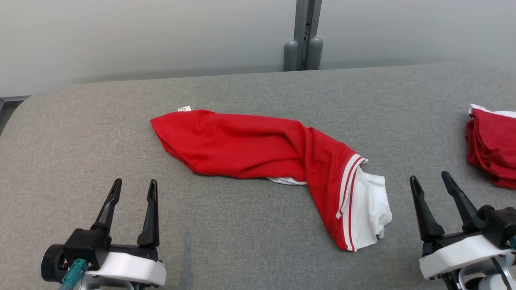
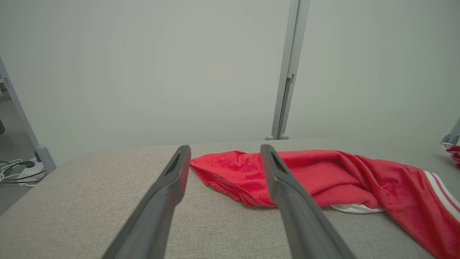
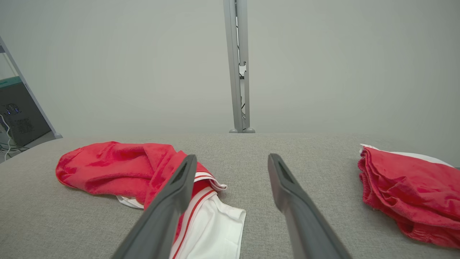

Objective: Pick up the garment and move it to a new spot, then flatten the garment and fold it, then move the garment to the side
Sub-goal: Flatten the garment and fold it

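Hovering at 8 o'clock in the head view, the left end effector (image 1: 135, 182) has its two dark fingers spread wide, pinching nothing, with the tips aimed toward 12 o'clock over the grey desk (image 1: 80, 133). The garment (image 1: 258, 145) lies crumpled on the middle of the desk, apart from both end effectors. It forms a long red band running from 10 o'clock down toward 4 o'clock. A small white label (image 1: 184, 108) sticks out at its 10 o'clock corner. Its 4 o'clock end shows white stripes on the red and a bunched white part, and a sliver of white peeks from under the lower edge. Behind the desk at 12 o'clock stands a grey post (image 1: 303, 36) against a pale wall. At 4 o'clock the right end effector (image 1: 428, 176) is likewise spread and empty, near the garment's white end but clear of it. At 3 o'clock a second red pile (image 1: 492, 145) with a white edge rests on the desk, cut off by the picture's border.
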Tool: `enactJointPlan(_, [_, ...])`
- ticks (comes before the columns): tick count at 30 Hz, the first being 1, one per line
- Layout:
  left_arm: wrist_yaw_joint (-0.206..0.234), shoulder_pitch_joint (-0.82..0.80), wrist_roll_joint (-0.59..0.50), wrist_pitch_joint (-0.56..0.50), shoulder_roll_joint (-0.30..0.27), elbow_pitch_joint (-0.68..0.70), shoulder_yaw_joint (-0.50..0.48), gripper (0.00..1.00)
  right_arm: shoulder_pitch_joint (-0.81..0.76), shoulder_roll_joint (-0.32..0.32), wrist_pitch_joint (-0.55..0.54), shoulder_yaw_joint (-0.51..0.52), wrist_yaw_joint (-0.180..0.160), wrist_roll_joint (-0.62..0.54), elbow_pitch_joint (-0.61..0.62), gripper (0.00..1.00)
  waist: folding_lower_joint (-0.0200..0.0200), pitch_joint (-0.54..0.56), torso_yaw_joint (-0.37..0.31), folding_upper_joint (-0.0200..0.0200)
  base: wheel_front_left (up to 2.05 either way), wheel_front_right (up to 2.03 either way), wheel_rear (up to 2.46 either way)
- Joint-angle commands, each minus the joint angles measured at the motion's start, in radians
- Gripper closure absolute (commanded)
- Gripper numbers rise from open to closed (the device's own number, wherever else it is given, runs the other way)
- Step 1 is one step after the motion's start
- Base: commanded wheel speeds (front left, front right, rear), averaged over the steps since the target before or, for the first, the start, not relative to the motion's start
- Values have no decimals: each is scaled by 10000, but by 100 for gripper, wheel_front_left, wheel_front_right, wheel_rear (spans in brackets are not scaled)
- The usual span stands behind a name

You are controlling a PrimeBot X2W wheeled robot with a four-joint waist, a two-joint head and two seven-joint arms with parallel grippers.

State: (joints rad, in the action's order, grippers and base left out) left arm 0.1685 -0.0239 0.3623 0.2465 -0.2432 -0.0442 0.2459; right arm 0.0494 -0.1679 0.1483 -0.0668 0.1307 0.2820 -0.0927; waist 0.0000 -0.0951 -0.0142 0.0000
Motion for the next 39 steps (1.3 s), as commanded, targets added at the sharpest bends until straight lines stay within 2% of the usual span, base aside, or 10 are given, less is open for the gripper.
enactJointPlan(1, [42,-17,44,-36,-70,36,14,0,-78,-27,-13,34,1,-21,18,0,0,-23,18,0,0,0,0])
enactJointPlan(10, [-131,-629,-28,-22,54,115,245,0,624,-197,-324,114,1,491,-717,0,0,-674,436,0,0,0,0])
enactJointPlan(18, [-289,-1364,-152,88,283,-73,459,0,1864,-332,-1076,-907,1,1560,-1834,0,0,-1401,1032,0,0,0,0])
enactJointPlan(29, [-441,-1829,-287,173,584,-339,487,0,3211,-521,-1933,-1478,3,3245,-2838,0,0,-1901,1263,0,0,0,0])
enactJointPlan(30, [-469,-1865,-301,178,602,-365,477,0,3373,-574,-1856,-1504,1,3378,-2929,55,0,-1928,1266,0,0,0,0])
enactJointPlan(31, [-493,-1908,-309,184,626,-383,469,0,3510,-642,-1805,-1530,1,3499,-3039,100,0,-1950,1272,0,0,0,0])
enactJointPlan(39, [-602,-1941,-457,191,797,-428,301,0,4556,-1407,-586,-1489,3,3578,-3462,100,0,-1990,1243,0,0,0,0])
